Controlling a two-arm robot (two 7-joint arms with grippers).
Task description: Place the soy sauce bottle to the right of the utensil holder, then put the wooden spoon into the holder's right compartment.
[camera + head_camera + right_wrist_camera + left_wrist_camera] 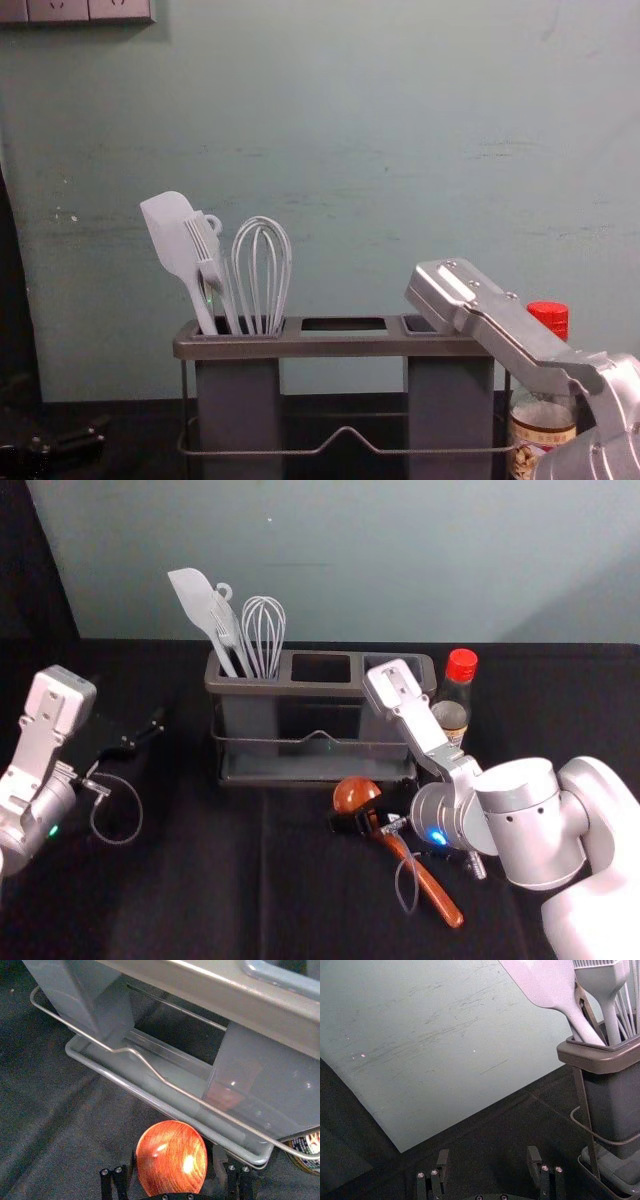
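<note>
In the head view, my right gripper [366,812] is low over the wooden spoon [428,882], just below its bowl. The right wrist view shows the spoon's round bowl [171,1159] between the open fingers of my right gripper [173,1165]. The soy sauce bottle [453,702] stands upright right of the utensil holder [318,688], partly behind my right arm; its red cap [548,318] shows in the chest view. My left gripper [140,740] is parked left of the holder, and the left wrist view has the left gripper [488,1162] open with nothing between its fingers.
A white spatula [191,598], a brush and a whisk [263,630] stand in the holder's left compartment. A wire rail [345,432] runs along the holder's front. The wall [350,560] rises behind the black-covered table [200,880].
</note>
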